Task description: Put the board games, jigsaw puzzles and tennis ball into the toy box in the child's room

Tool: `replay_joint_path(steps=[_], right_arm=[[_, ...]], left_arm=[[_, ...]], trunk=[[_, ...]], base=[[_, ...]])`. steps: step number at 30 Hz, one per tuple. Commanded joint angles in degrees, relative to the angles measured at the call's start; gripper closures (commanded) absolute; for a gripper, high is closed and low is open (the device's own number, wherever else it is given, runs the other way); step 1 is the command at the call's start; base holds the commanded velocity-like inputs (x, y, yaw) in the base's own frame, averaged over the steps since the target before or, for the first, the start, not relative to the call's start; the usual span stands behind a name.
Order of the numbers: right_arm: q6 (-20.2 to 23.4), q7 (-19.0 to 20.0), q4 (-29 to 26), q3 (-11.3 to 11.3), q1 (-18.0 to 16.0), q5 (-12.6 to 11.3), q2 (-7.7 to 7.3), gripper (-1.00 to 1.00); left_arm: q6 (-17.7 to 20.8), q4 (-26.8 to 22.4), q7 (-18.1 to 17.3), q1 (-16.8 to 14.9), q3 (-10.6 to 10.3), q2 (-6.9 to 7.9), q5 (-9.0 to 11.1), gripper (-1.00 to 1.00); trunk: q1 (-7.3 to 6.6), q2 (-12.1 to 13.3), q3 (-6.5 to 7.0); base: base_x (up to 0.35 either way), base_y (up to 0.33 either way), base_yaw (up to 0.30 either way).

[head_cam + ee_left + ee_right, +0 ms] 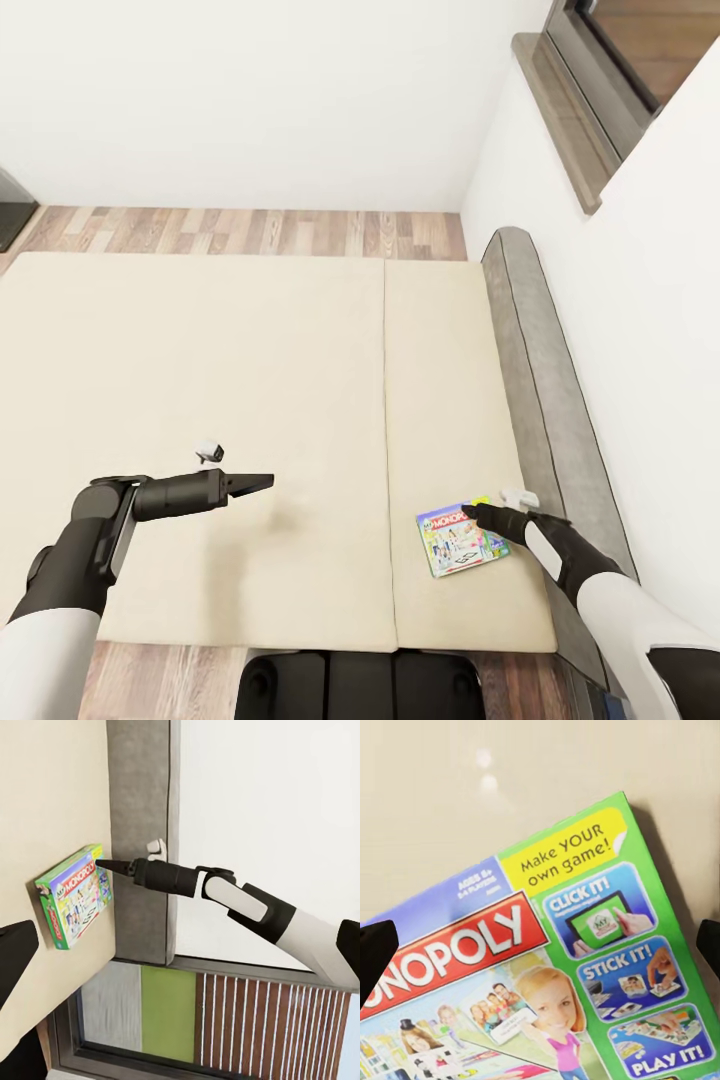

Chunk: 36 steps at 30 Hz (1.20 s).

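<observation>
One board game point(458, 540), a flat green and blue Monopoly box, lies face up on the cream bed point(250, 380) near its front right corner. My right gripper point(480, 514) hovers at the box's far right corner, open, and in the right wrist view a dark fingertip point(375, 960) sits at each side edge with the box point(540, 967) between them. The left wrist view shows the same box point(73, 896) with the right gripper's tip point(101, 862) at its corner. My left gripper point(262, 482) hangs open over the bare mattress, well left of the box.
A grey padded headboard point(545, 360) runs along the bed's right side against the white wall. A window point(600, 70) sits high on the right. Wood-plank floor point(250, 230) lies beyond the bed, with a dark cabinet edge point(10, 210) at the far left.
</observation>
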Motion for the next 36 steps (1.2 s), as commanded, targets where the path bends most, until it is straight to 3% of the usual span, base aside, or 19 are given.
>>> replay_joint_path(steps=[1,19,36], right_arm=[[0.21,0.05,-0.07,0.27,-0.01,-0.39,-0.05,-1.0],[-0.11,0.08,0.61,0.82,0.17,-0.37,-0.15,-1.0],[-0.3,0.13,1.59,0.91,0.43,-0.37,-1.33,-1.0]], left_arm=[[0.6,-0.05,-0.43,-0.02,0.07,-0.02,-0.46,-1.0],[0.6,-0.05,-0.43,-0.02,0.08,-0.01,-0.5,-1.0],[0.6,-0.05,-0.43,0.01,0.07,-0.02,-0.53,-1.0]], trunk=[[0.03,-0.09,-0.11],[0.03,-0.09,-0.81],[0.03,-0.09,-0.83]], base=[[0.0,0.0,0.0],[0.0,0.0,0.0],[0.0,0.0,0.0]])
